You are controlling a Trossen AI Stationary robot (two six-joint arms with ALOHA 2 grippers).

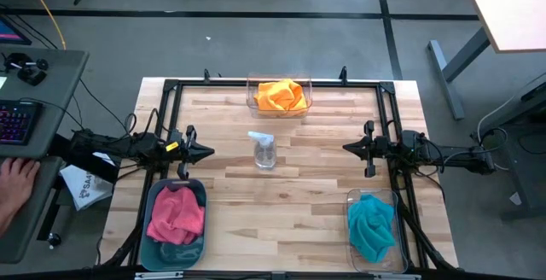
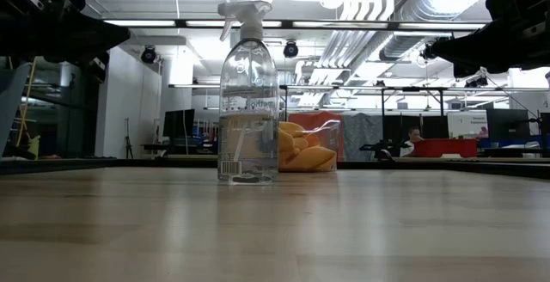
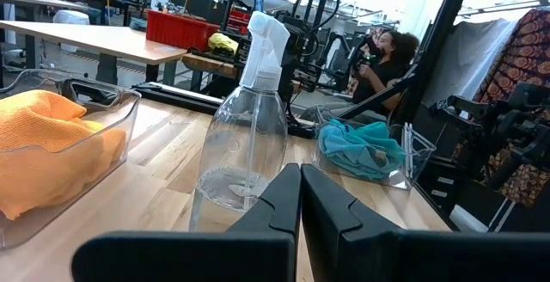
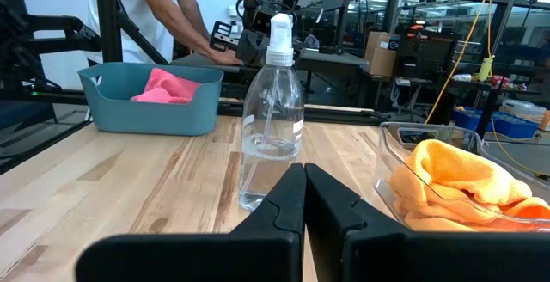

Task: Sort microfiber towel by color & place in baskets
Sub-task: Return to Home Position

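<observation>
Three towels lie bunched in three tubs. The orange towel (image 1: 281,95) fills a clear basket (image 1: 252,101) at the table's far edge. A pink towel (image 1: 177,214) sits in the teal basket (image 1: 156,247) at the near left corner. The teal towel (image 1: 372,225) rests in a clear basket (image 1: 351,200) at the near right. My left gripper (image 1: 207,152) hovers shut at the table's left, above and beyond the teal basket. My right gripper (image 1: 348,148) hovers shut at the right, mirroring it. Both point at the middle.
A clear spray bottle (image 1: 264,150) stands upright at the table's middle, between the two grippers. A black frame (image 1: 273,82) runs around the table's edges. A person's hand (image 1: 17,177) rests on a desk left of the table. Bare wood lies near the front edge.
</observation>
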